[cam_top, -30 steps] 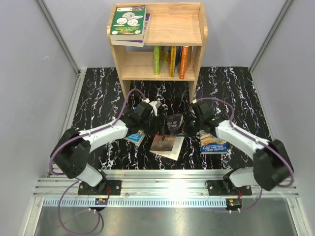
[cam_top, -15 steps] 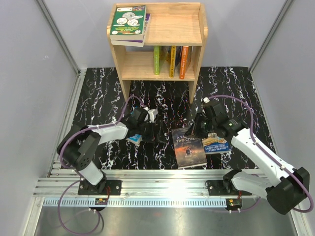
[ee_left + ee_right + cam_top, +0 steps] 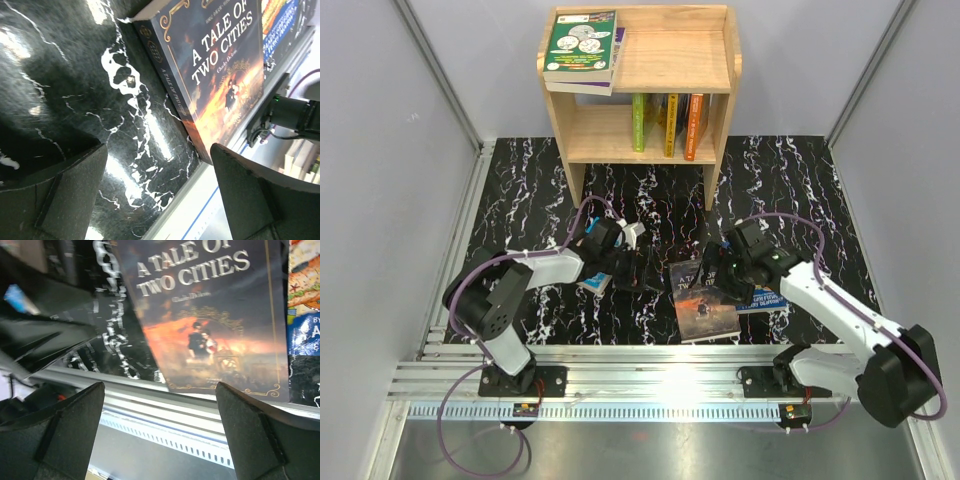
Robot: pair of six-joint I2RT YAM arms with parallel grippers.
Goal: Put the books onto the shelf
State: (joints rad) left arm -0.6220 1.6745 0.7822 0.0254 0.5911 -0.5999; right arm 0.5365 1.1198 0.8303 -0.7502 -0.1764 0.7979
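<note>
**Shelf part-filled, Dickens on the surface**

The shelf (image 3: 724, 110) holds three upright books (image 3: 666, 125) below and a green book (image 3: 580, 45) on top. "A Tale of Two Cities" (image 3: 703, 300) lies flat on the surface (image 3: 520, 190) between the left hand (image 3: 640, 270) and the right hand (image 3: 720, 275), both released.

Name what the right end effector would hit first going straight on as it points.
Probably the Two Cities book, lying flat ahead of the right end effector, though depth is unclear.

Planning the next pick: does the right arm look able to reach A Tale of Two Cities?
Likely yes: the right gripper hangs open over the book, which lies flat with nothing on it.
</note>
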